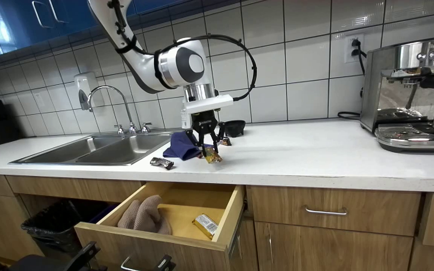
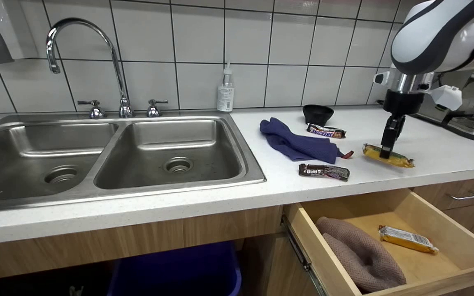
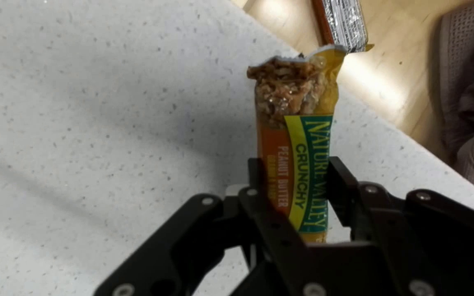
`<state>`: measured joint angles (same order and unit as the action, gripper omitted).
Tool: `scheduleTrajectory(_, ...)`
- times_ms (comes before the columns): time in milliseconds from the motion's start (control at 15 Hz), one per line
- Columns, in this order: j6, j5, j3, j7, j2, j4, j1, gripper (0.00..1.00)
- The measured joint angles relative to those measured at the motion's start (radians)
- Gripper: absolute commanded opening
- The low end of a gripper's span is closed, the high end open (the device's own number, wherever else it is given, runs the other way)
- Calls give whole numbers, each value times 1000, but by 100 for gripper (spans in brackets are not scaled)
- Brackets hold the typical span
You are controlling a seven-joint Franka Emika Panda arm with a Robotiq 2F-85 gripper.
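"Black two-fingered metal gripper up close: what's its state?"

"Pinching near the middle of a yellow, orange and green plastic-wrapped granola bar, a finger against each long side."

"Where's the bar?"

"Just above the white speckled countertop, behind and higher than the pulled-out pale-wood drawer. In both exterior views it hangs tilted."

"How would you handle it?"

"I'd keep the squeeze even and gentle, as a crunchy bar probably crumbles. I'd level it, then raise it before any travel, since its lower end could scrape. Mind the crumpled purple-blue cloth, also behind the drawer."
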<state>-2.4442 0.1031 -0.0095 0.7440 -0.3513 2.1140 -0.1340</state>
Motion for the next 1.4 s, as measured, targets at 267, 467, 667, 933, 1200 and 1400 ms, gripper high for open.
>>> scheduleTrajectory(267, -33, 0, -6, 7, 88, 136, -10, 16)
scheduleTrajectory(467, -53, 0, -18, 17, 156, 240, -13, 16)
scheduleTrajectory(667, -74, 2, -30, 26, 217, 341, -13, 16)
scheduleTrajectory(933, -101, 14, -47, 30, 280, 455, -13, 16)
scheduleTrajectory(1200, -170, 70, -71, 29, 306, 535, -13, 16)
scheduleTrajectory(1400, -227, 126, -92, 26, 305, 568, -13, 16)
